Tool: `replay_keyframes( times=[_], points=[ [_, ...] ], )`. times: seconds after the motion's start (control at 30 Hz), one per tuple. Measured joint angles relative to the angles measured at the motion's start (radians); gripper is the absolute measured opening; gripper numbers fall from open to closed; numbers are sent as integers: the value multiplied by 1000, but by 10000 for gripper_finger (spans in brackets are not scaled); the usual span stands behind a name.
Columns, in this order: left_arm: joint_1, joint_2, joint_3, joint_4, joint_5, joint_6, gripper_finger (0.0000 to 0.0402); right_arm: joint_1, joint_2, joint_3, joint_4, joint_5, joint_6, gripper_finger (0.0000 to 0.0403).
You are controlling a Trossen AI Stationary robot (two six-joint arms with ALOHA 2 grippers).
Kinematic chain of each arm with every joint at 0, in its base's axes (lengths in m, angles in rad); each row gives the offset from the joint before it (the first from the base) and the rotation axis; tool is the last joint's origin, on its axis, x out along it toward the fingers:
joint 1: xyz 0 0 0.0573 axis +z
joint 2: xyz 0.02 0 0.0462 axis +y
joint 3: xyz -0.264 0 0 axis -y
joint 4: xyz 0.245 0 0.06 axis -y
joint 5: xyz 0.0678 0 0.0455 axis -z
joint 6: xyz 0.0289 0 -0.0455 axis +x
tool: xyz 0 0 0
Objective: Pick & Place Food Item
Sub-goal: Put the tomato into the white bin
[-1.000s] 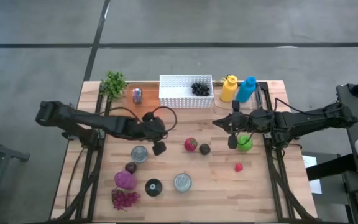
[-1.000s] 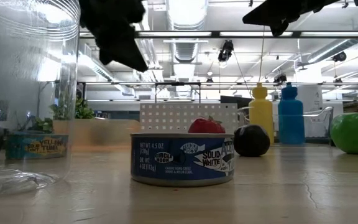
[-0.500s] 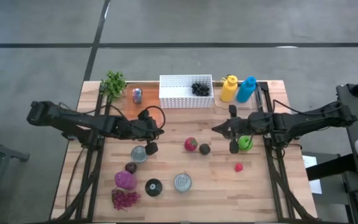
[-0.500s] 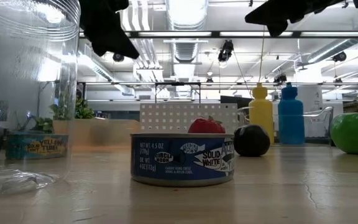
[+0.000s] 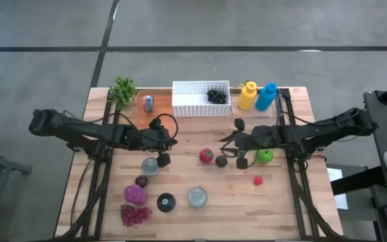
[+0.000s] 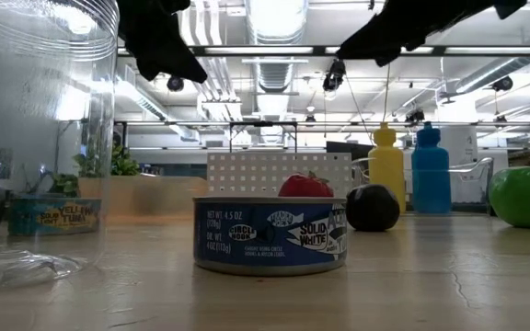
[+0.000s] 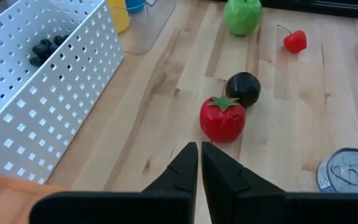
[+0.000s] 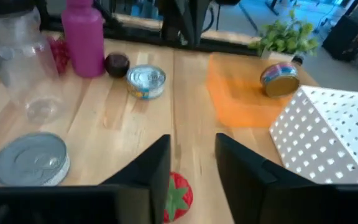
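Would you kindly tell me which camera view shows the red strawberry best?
The left wrist view: the strawberry sits unobstructed mid-frame. In the high view it is small; in the low view a tuna can hides its lower part; the right wrist view shows only part of it.

Brightness: even and bright over the whole table (image 5: 200, 215).
Source: long ceiling lights (image 6: 274, 18) seen from table height, glaring white.
Shadows: soft and short under the arms and objects.
Glare: highlights on the clear jar (image 6: 35, 138) and can lid (image 7: 347, 171).
Blur: near can (image 6: 270, 234) sharp, room behind softer; right wrist view slightly soft.
Silhouettes: arms overhead show black against lights.
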Motion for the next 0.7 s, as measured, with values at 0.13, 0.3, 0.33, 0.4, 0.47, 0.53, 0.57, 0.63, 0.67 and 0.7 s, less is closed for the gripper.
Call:
replay_keyframes(
  times=[0.13, 0.3, 0.33, 0.4, 0.47, 0.53, 0.57, 0.63, 0.67, 0.7],
  points=[
    [0, -4, -2, 0, 0, -3, 26, 0, 64, 39, 0, -1, -22, 172],
    [0, -4, -4, -1, 0, -3, 26, 0, 128, 88, -2, -1, -9, 203],
    [0, -4, -4, -1, 0, -3, 26, 0, 138, 98, -16, -1, -5, 206],
    [0, -4, -5, -1, 0, -3, 26, 0, 157, 123, -49, -1, -5, 211],
    [0, -4, -5, -1, 0, -3, 26, 0, 173, 143, -90, -1, -3, 212],
    [0, -4, -5, -2, 0, -3, 26, 0, 188, 165, -121, -1, -1, 212],
    [0, -4, -5, -1, 0, -3, 26, 0, 196, 174, -135, 0, -1, 211],
    [0, -4, -5, -1, 0, -3, 26, 0, 213, 198, -154, -1, 0, 210],
    [0, -4, -5, -1, 0, -4, 26, 0, 222, 208, -164, -1, 0, 210],
    [0, -4, -5, -1, 0, -3, 26, 0, 230, 216, -175, -1, -1, 210]
  ],
)
